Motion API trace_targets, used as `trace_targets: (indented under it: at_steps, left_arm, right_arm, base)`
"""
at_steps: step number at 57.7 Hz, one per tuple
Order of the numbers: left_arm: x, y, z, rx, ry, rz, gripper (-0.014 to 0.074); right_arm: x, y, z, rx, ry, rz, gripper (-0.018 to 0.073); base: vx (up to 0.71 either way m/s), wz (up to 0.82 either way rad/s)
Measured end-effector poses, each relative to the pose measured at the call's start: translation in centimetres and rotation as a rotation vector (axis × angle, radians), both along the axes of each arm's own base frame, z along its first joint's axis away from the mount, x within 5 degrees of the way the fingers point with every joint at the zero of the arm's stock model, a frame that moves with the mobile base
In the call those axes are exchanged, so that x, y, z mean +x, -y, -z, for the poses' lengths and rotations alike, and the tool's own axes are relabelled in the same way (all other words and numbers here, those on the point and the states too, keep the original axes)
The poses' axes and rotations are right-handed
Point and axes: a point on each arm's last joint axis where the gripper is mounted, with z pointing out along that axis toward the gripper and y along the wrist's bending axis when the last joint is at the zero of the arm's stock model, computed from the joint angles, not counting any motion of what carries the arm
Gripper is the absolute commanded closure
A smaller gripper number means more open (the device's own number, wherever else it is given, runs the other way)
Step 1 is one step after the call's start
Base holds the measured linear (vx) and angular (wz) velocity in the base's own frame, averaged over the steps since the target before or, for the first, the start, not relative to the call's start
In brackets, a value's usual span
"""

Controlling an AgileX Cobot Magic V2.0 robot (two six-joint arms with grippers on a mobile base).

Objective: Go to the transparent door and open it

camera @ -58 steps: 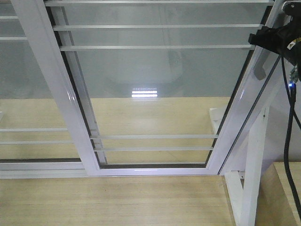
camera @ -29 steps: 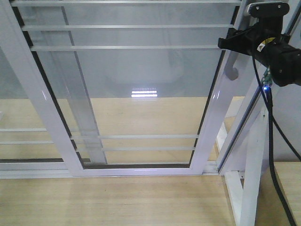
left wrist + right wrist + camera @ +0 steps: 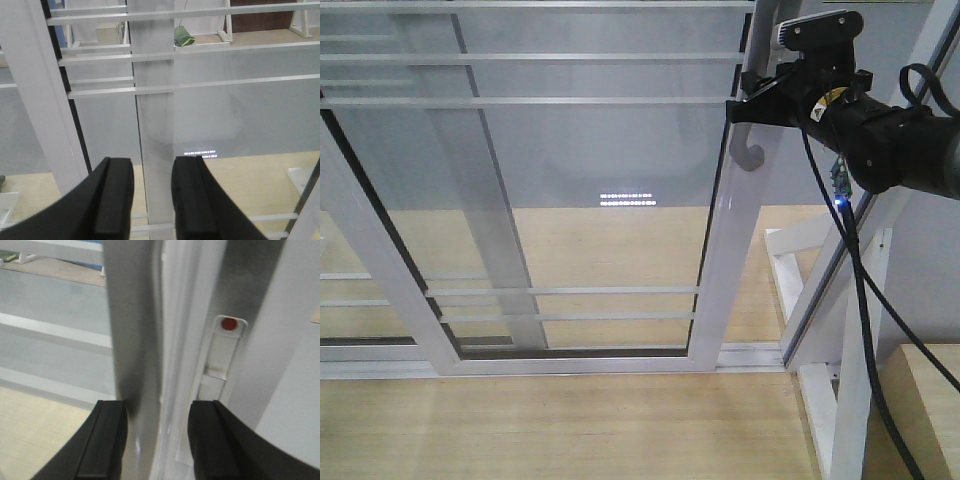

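Observation:
The transparent door (image 3: pixel 570 160) is a glass panel in a white frame with thin white bars. Its right stile (image 3: pixel 720 280) carries a grey curved handle (image 3: pixel 752 152). My right gripper (image 3: pixel 744 106) is at the lower part of that handle. In the right wrist view the gripper (image 3: pixel 157 440) has its jaws apart, with the grey handle (image 3: pixel 135 340) between them against the left finger (image 3: pixel 107 440). A strip of white stile shows beside the right finger. My left gripper (image 3: pixel 152 200) is open and empty, facing the glass and bars (image 3: pixel 225 82) close up.
A gap stands between the door's stile and the slanted white frame (image 3: pixel 820 300) at the right. A white brace post (image 3: pixel 850 390) and a wooden block (image 3: pixel 925 400) stand at the lower right. A black cable (image 3: pixel 860 300) hangs from the right arm. The floor track (image 3: pixel 750 355) runs along the bottom.
The door has slid to the left with my right gripper at its handle. The gap at the right side has widened. The right arm has come further into view.

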Motion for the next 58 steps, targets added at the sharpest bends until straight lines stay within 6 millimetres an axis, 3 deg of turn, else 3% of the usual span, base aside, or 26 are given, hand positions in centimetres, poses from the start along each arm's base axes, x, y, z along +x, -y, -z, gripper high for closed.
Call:
trace_targets:
  at_steps: [9,18,27,39,58]
  left_arm:
    - [0.1,0.0,-0.1,0.033,0.019,0.011,0.0244]
    - [0.6,0.1,-0.2,0.073,0.04,0.028,0.0243]
    - [1.5,0.2,0.2,0.077,0.024,0.034,0.0242]
    - [2.4,0.9,0.5,0.076,0.025,0.076,0.0242]
    - [4.7,4.9,1.8,0.064,0.047,0.292,0.021]
  right_arm:
    - [-0.5,0.4,-0.5,0.023,-0.04,0.032,0.0202]
    - [-3.0,1.0,-3.2,0.04,-0.002,0.04,0.0202]
    - [-7.3,1.9,-5.6,0.036,0.029,0.037,0.0202]
    - [-13.4,3.3,-5.9,-0.022,-0.04,0.039,0.0202]
    - [-22.0,5.5,-7.2,-0.038,-0.091,0.081,0.0202]
  base:
    - [0.0,0.0]
    - [0.0,0.0]
    - [0.0,0.0]
    - [0.0,0.0]
    - [0.0,0.0]
